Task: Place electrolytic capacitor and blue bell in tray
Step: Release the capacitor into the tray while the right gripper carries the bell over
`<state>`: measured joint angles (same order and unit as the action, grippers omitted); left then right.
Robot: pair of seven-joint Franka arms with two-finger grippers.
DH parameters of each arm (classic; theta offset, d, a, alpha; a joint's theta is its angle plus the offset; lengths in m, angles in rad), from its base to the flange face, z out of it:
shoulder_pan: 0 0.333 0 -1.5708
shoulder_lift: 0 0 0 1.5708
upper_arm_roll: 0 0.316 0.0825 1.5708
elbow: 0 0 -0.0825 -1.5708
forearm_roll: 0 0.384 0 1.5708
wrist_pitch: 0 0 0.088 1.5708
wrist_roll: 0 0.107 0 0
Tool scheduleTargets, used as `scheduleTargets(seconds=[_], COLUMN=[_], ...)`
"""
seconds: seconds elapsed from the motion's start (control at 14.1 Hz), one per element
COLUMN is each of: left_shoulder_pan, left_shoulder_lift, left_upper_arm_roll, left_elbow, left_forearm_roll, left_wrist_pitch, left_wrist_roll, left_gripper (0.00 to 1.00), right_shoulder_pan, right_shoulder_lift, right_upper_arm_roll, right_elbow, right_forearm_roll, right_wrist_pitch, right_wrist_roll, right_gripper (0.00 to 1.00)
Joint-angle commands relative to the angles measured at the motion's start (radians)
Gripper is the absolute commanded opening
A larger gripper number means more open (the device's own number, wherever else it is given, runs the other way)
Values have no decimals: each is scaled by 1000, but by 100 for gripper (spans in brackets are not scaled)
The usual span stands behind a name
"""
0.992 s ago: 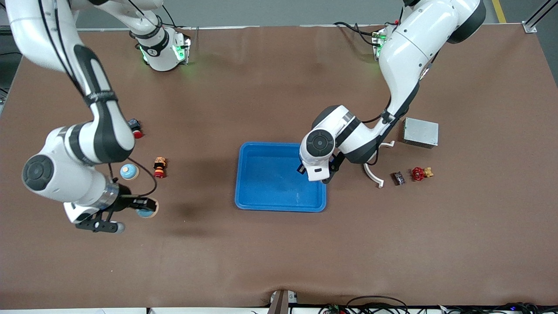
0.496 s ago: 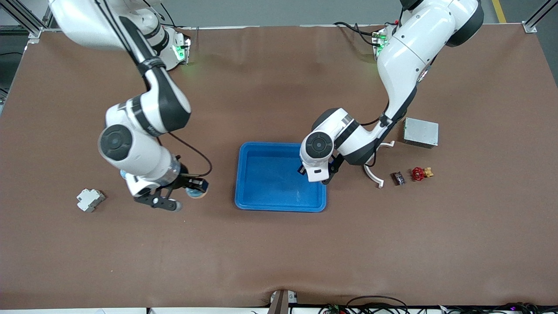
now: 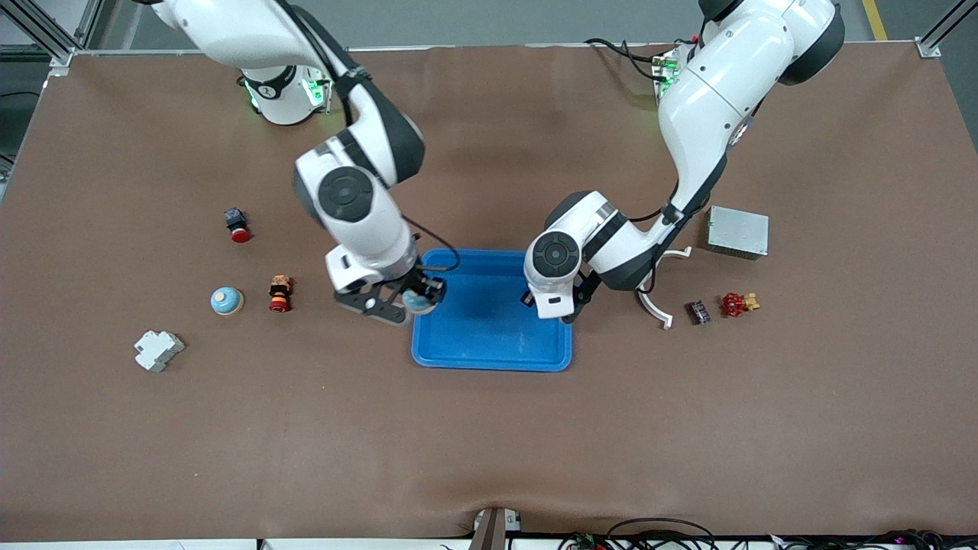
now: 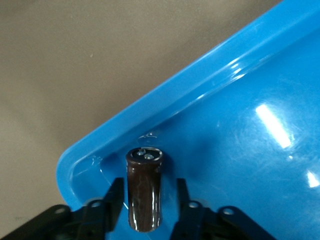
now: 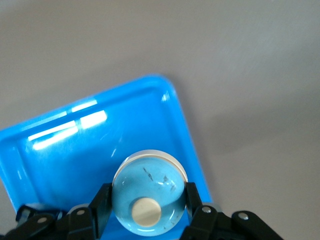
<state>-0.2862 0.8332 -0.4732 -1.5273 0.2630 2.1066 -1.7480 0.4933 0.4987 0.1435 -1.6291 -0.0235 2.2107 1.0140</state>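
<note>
I see the worktop (image 3: 489,443) carrying the blue tray (image 3: 489,355) at its middle. My right tool (image 3: 403,302) hangs over the tray's rim toward the right arm's end, fingers clamped on the blue bell (image 5: 148,199). My left tool (image 4: 146,197) sits low in a tray corner at the left arm's end; its fingers stand a little apart from the capacitor (image 4: 144,187), which lies on its side on the tray floor between them.
</note>
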Motion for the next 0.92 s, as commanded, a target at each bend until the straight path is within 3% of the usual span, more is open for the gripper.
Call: scheduleTargets(seconds=[0.0,0.35,0.85], left_shoulder_pan=[-7,22,168], left_shoulder_lift=[-23,-112,-281], left_upper_arm_roll=[2,-2,-12], left_elbow=[9,45,27], left_forearm_roll=[27,27,-11], left_wrist_pitch=[-2,-111,-321], left_wrist_roll=[-21,36,330], left_gripper=[100,100,100], right_shoulder_pan=[63,122,122], right_shoulder_lift=[-16,29,87], right_upper_arm_roll=[-15,-15,-18], right_elbow=[-93,-103,-106], right_forearm_roll=[-23,-26,-39], right_wrist_pitch=[78,86,139], right_wrist_roll=[93,169,170], right_gripper=[0,0,0])
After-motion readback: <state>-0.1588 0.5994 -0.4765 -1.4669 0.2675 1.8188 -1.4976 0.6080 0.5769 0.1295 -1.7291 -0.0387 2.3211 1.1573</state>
